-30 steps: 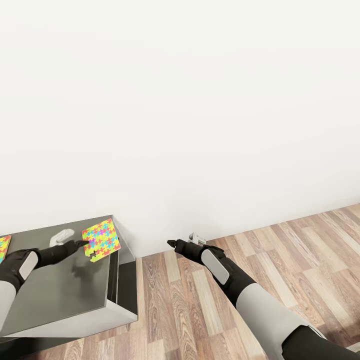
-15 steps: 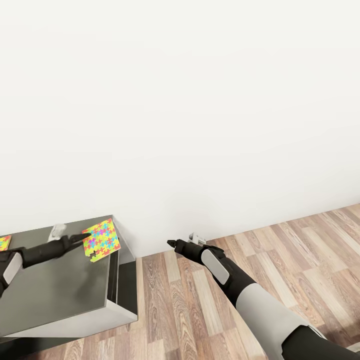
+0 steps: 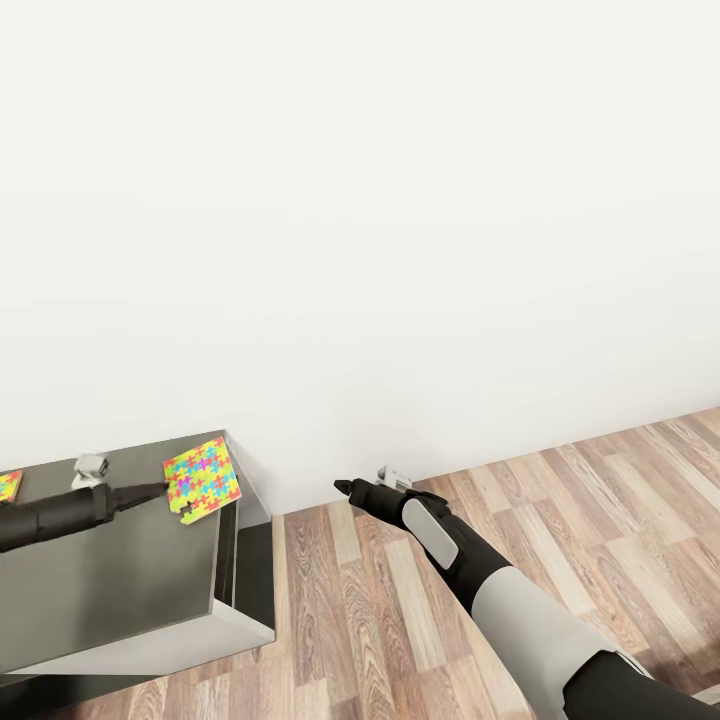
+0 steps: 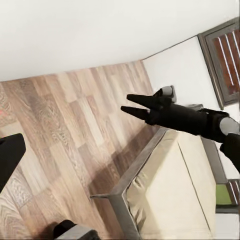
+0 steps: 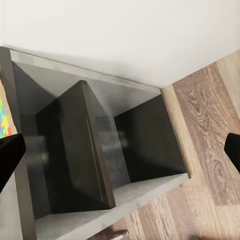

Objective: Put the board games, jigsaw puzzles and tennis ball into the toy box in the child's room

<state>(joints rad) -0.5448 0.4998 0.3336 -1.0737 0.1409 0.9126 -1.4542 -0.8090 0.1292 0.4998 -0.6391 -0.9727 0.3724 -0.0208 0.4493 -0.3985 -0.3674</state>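
A jigsaw puzzle (image 3: pixel 201 476) of bright interlocking pieces lies at the right end of the table's dark grey top (image 3: pixel 110 580), one corner poking past the edge. A second jigsaw puzzle (image 3: pixel 7 487) shows at the far left border. My left gripper (image 3: pixel 157 490) hovers low over the tabletop, its tip at the near puzzle's left edge, open and holding nothing. Over the wood floor to the right of the table, my right gripper (image 3: pixel 343 487) (image 4: pixel 126 103) is open and empty. The right wrist view catches a strip of the puzzle (image 5: pixel 4 120) beside the table's side.
The table's right side has dark open compartments (image 5: pixel 100 155). A plain white wall (image 3: pixel 400 250) stands close behind. Wood-plank floor (image 3: pixel 560 500) spreads to the right. The beige bed (image 4: pixel 170 195) and a brown-slatted window (image 4: pixel 225 65) appear in the left wrist view.
My left arm has shifted over the tabletop, and its gripper tip still sits at the puzzle's edge. The puzzle and the right arm have not moved.
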